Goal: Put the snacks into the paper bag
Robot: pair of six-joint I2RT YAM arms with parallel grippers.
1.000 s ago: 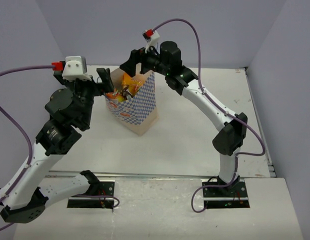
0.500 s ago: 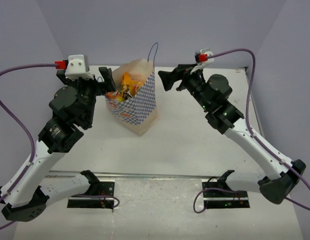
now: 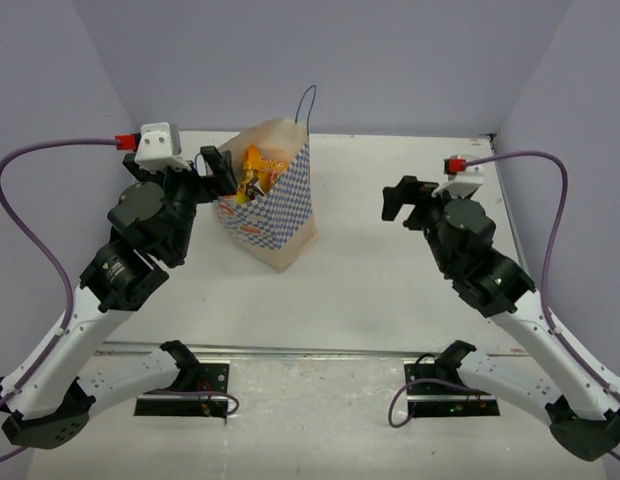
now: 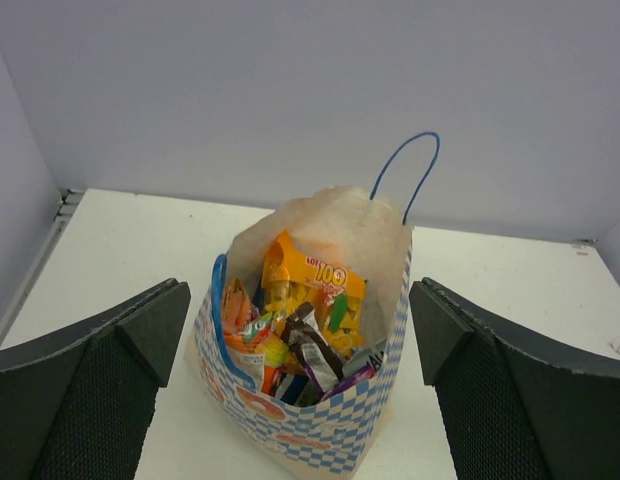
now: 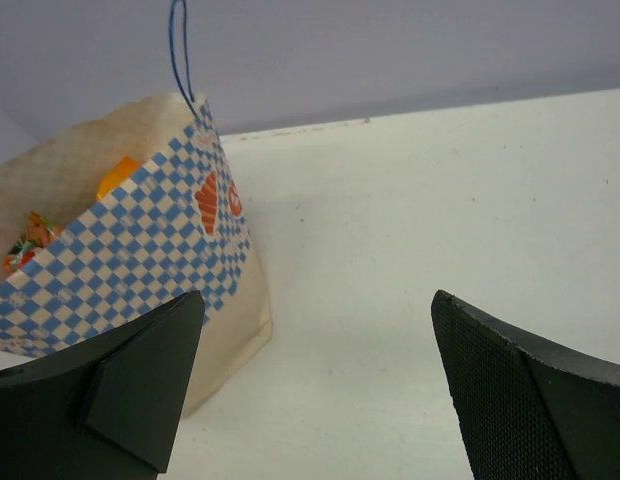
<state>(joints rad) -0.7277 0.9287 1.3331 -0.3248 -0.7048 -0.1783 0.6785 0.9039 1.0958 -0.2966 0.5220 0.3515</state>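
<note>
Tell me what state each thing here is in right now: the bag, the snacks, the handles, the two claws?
paper bag: upright, mouth open, well filled.
snacks: inside the bag, packed together.
far handle: standing up.
near handle: standing up.
left gripper: open, empty, close by the bag's rim.
right gripper: open, empty, well apart from the bag.

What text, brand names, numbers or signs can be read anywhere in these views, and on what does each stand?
"100", uncertain, in big white tilted characters: on the yellow-orange packet standing in the paper bag.
Orange oval logos on the bag's front: lettering too blurred to read.
Orange emblem on the bag's checkered side: a shape only, no legible letters.
Other packets in the bag: print too small to read.
</note>
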